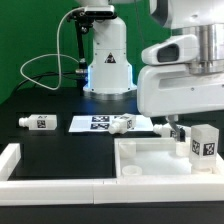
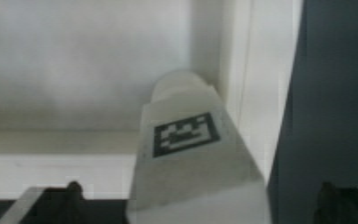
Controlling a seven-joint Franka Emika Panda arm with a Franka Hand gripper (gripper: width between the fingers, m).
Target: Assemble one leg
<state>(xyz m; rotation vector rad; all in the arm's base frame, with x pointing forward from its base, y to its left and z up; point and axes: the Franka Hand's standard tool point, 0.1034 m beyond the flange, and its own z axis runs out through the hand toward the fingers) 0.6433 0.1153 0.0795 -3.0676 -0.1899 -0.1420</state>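
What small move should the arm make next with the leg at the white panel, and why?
Probably lower the leg slowly, straight down. It stands upright at the corner of the panel on the exterior view's right, and the wrist view shows it pointing at the floor beside the wall. Whether it already sits in a socket cannot be told, so go gently.

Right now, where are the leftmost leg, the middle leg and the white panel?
leftmost leg (image 1: 40, 122): exterior view, on its tagged body.
middle leg (image 1: 122, 123): exterior view, on its white body.
white panel (image 1: 145, 143): exterior view, on its far rim.
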